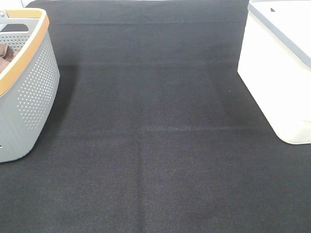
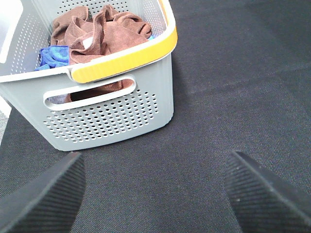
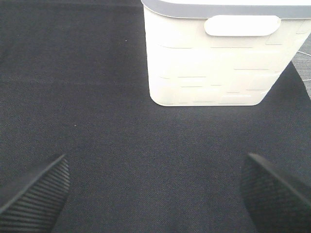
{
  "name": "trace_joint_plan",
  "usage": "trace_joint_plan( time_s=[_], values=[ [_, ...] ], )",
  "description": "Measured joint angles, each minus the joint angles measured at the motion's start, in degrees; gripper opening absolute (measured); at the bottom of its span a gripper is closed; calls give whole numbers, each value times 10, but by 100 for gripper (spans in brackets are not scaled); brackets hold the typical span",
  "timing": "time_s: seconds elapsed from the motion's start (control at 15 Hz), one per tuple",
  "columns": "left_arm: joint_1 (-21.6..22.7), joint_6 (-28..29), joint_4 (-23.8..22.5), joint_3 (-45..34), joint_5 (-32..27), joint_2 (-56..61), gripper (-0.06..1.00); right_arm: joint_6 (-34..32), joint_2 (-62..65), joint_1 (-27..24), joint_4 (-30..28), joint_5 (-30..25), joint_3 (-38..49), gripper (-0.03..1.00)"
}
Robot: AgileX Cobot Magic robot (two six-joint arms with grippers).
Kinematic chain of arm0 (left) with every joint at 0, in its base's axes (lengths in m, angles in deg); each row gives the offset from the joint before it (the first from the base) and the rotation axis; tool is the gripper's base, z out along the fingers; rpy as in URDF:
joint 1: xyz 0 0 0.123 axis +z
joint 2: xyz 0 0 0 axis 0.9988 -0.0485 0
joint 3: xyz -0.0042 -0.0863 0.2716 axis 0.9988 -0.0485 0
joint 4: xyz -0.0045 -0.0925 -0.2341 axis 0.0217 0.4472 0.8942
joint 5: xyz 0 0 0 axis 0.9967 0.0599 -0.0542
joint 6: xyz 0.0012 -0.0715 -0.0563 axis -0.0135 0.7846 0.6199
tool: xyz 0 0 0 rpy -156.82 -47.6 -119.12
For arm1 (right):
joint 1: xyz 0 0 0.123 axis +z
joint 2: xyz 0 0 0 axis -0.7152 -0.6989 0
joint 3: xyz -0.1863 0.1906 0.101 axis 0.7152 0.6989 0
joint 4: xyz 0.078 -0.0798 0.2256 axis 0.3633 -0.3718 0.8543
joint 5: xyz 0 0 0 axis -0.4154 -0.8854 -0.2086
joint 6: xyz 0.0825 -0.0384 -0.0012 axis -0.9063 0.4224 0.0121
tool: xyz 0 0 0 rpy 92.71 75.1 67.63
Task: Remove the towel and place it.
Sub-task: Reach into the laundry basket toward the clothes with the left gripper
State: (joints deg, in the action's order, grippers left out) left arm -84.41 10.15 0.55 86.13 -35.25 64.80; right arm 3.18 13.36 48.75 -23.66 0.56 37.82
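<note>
Ribbed black fingers of your left gripper are standing wide apart close to the lens, gripping nothing and hanging over the black mat short of the grey basket. Your right gripper is spread just as wide and is likewise holding nothing, facing the white bin. From the high camera the basket is sitting at about nine o'clock on the mat and the bin at about two o'clock, well apart, and neither arm is showing in that view. The towel is lying crumpled inside the basket, its folds rising near the yellow rim, with a blue cloth lying right beside it and possibly tucked partly under it. That closeness is your main risk: a deep or off-centre pinch is likely to be catching the blue cloth too and dragging both out. Coming in low, you are risking a finger striking the rim or the handle slot and shoving the light basket across the mat. Pinching only a thin fold may be letting the soft cloth slip free on the lift.
</note>
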Motion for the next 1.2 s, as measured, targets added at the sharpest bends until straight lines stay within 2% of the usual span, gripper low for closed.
trace_joint_plan(
  time_s=[0.8, 0.87, 0.93, 1.07, 1.2],
  values=[
    [0, 13, -5, 3, 14, -2, 76, 0, 0, 0, 0, 0, 0, 89],
    [0, 49, -11, 4, 98, -35, 76, 0, 0, 0, 0, 0, 0, 89],
    [0, 49, -11, 4, 98, -35, 76, 0, 0, 0, 0, 0, 0, 89],
    [0, 76, -19, 5, 214, -91, 76, 0, 0, 0, 0, 0, 0, 89],
    [0, 96, -28, 9, 341, -198, 74, 0, 0, 0, 0, 0, 0, 89]
  ],
)
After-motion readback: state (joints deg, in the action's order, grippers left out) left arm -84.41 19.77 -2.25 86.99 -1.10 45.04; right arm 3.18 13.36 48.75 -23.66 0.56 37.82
